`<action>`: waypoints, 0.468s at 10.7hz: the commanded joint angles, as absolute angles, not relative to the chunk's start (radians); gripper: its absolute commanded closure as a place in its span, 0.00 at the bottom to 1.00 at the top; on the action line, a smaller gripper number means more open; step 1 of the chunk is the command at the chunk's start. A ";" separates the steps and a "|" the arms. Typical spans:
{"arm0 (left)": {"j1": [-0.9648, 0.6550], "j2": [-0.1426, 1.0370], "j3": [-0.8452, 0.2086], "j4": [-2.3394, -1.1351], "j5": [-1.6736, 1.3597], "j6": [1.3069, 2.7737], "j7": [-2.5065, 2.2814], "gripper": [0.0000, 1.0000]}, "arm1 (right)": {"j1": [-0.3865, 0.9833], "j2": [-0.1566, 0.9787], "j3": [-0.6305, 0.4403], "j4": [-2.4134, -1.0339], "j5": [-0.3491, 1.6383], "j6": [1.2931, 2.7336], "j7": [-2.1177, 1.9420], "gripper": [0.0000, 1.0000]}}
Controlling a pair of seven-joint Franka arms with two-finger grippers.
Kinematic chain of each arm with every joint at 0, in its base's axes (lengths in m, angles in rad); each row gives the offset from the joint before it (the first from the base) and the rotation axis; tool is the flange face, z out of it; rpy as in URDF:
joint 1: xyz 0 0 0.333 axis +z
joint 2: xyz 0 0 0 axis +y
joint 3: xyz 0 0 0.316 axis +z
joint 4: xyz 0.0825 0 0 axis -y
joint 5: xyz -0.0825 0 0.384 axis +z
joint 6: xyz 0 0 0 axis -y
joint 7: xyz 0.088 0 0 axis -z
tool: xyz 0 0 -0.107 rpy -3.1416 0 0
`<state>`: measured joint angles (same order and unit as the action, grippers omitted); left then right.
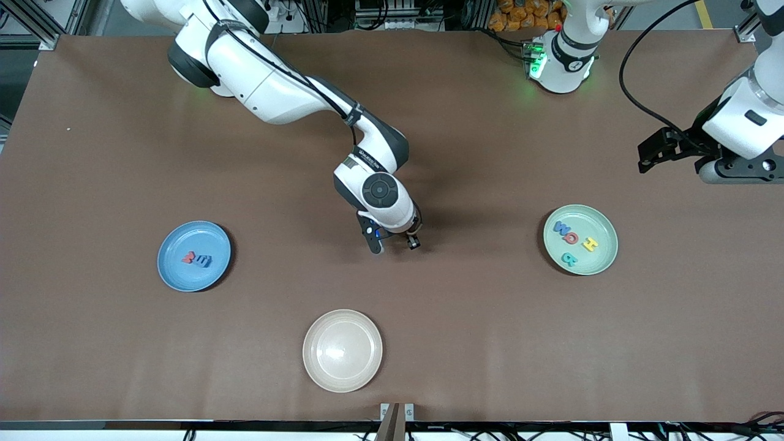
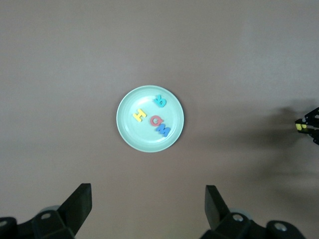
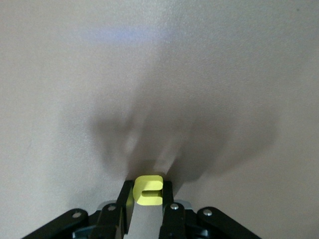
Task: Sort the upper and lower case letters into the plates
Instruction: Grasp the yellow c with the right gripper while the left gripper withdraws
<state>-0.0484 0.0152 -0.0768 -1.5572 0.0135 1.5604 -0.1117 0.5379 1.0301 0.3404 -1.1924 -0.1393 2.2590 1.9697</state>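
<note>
Low over the middle of the table, my right gripper point(image 1: 395, 244) point(image 3: 148, 186) is shut on a small yellow letter point(image 3: 149, 191). The blue plate point(image 1: 168, 269) toward the right arm's end holds a red letter point(image 1: 189, 257) and a blue letter point(image 1: 204, 261). The mint green plate point(image 1: 603, 260) point(image 2: 129, 134) toward the left arm's end holds a blue letter point(image 1: 560, 228), a red one point(image 1: 572, 237), a yellow H point(image 1: 590, 244) point(image 2: 140, 115) and a teal one point(image 1: 569, 260) point(image 2: 160, 101). My left gripper point(image 1: 650, 157) point(image 2: 148, 191) hangs open and empty high over that end.
A cream-beige plate point(image 1: 312, 367) with nothing in it sits near the table's front edge, nearer to the front camera than my right gripper. Bare brown tabletop lies between the three plates.
</note>
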 commanded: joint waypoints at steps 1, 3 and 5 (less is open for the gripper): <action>-0.058 -0.012 -0.045 -1.555 0.005 1.520 -0.126 0.00 | 0.514 1.020 0.348 -1.181 -0.147 2.215 1.974 0.98; -0.057 -0.034 -0.034 -1.559 0.000 1.520 -0.121 0.00 | 0.430 0.987 0.418 -1.181 -0.143 2.159 1.935 1.00; -0.054 -0.046 -0.032 -1.562 0.000 1.520 -0.123 0.00 | 0.277 0.939 0.539 -1.180 -0.144 2.022 1.828 1.00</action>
